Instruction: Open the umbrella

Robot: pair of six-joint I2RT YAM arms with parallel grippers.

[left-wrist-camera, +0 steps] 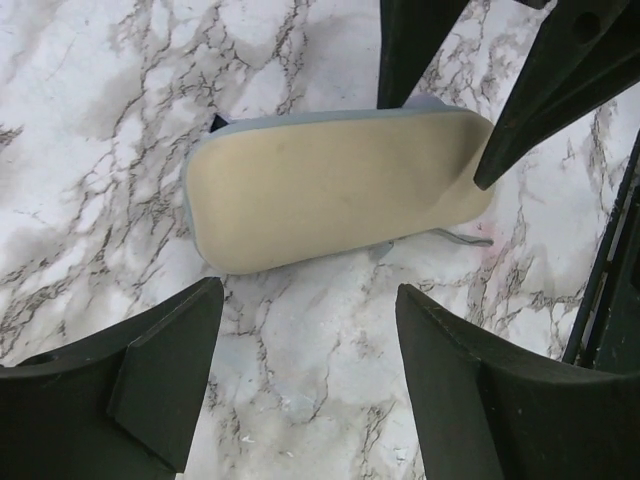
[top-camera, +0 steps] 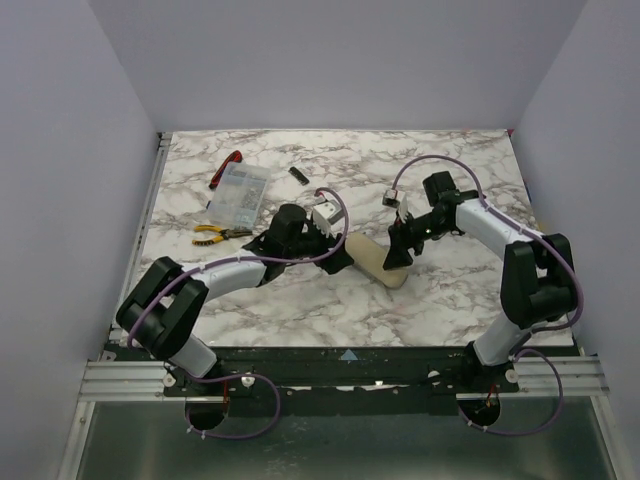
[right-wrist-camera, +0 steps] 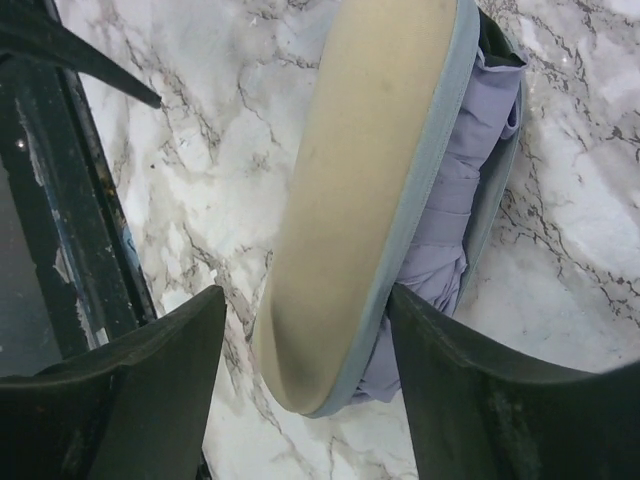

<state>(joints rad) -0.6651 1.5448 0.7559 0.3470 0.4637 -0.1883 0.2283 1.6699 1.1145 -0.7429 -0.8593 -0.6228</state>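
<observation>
Spread left gripper (left-wrist-camera: pixel 308 300) just beside the umbrella (left-wrist-camera: pixel 330 190), right gripper (right-wrist-camera: pixel 305 300) astride it

Reaching inward, left arm (top-camera: pixel 235 268) and right arm (top-camera: pixel 490 226) hold their fingers (left-wrist-camera: pixel 150 390) spread apart.

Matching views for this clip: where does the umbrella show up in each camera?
Top external: the umbrella lies folded just right of centre.
Left wrist: the umbrella lies crosswise in the upper middle.
Right wrist: the umbrella runs from the top edge down to lower centre.
Shared landmark: the marble tabletop beneath it.
</observation>
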